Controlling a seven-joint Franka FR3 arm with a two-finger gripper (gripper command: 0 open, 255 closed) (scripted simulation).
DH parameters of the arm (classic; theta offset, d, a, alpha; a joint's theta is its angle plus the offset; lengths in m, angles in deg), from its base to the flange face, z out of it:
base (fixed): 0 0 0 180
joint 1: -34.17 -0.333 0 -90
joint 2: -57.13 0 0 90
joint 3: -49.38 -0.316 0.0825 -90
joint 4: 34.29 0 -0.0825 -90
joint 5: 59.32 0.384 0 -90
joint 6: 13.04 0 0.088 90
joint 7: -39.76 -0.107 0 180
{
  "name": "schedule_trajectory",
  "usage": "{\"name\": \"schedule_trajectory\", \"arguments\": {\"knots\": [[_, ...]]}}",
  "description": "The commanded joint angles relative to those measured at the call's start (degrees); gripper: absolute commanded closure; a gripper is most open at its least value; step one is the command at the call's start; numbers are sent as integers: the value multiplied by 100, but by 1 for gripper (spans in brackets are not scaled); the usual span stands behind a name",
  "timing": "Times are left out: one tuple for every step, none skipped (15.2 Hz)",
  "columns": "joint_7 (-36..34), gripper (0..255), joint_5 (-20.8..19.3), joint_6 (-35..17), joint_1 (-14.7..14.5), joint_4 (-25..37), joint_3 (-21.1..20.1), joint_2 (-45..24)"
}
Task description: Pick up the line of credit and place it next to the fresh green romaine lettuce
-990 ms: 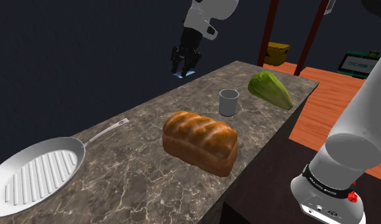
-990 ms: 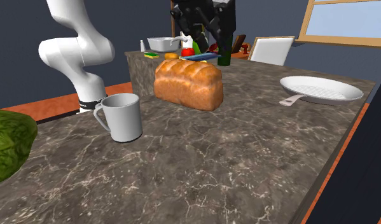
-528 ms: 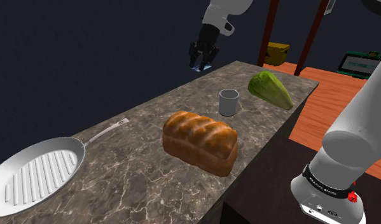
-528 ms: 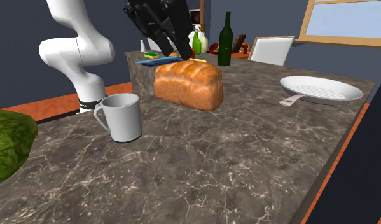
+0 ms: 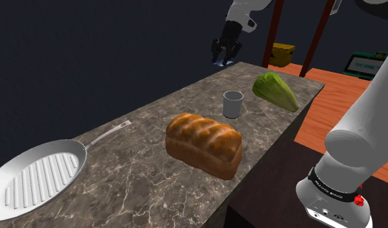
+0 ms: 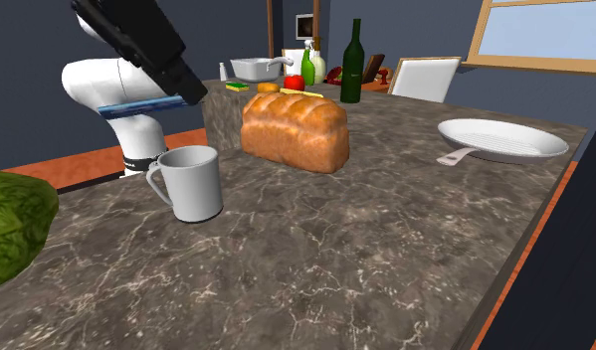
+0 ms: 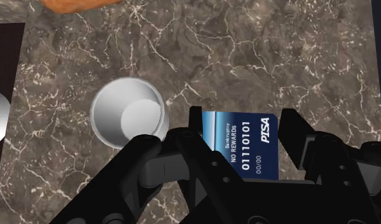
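My black gripper [image 5: 222,58] hangs high over the far edge of the marble counter [image 5: 147,136], shut on a blue credit card [image 5: 223,63]. In the wrist view the fingers [image 7: 195,126] clasp the card [image 7: 246,143], which bears white printed numbers, above the counter and beside a grey mug [image 7: 128,114]. The green romaine lettuce [image 5: 275,91] lies at the counter's far right corner in the shoulder view, right of the gripper and lower. In the second exterior view the gripper [image 6: 171,89] carries the card [image 6: 141,103] above the mug [image 6: 191,184], and the lettuce [image 6: 12,234] sits at the left edge.
A bread loaf [image 5: 203,144] lies mid-counter and a ribbed white pan [image 5: 40,175] at the near left. The mug [image 5: 232,103] stands between loaf and lettuce. Behind, a second counter holds a bottle [image 6: 353,62] and dishes. The arm's stand [image 5: 331,194] is at lower right.
The gripper has carried the card along the far edge of the counter, past the loaf and toward the mug and lettuce end. Nothing on the counter has shifted.
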Motion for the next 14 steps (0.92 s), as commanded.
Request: {"name": "schedule_trajectory", "arguments": {"knots": [[211, 255, -55, 177, 140, 153, 131, -111], [312, 255, -82, 270, 211, 245, 196, -175], [413, 255, -109, 363, 284, 344, 260, -244], [538, 255, -140, 483, 376, 481, 338, -340], [570, 255, -141, 417, 374, 410, 335, -342], [602, 255, -142, 352, 370, 341, 334, -345], [634, 255, -141, 286, 367, 273, 332, -350], [666, 255, -141, 222, 364, 206, 330, -355], [697, 255, -139, 157, 361, 141, 328, -362], [729, 255, -138, 93, 357, 78, 327, -370], [761, 255, -135, 29, 354, 16, 325, -379], [792, 255, -133, -35, 351, -45, 323, -390], [824, 255, -130, -99, 348, -104, 321, -401], [855, 255, -126, -162, 345, -162, 319, -414]]}}
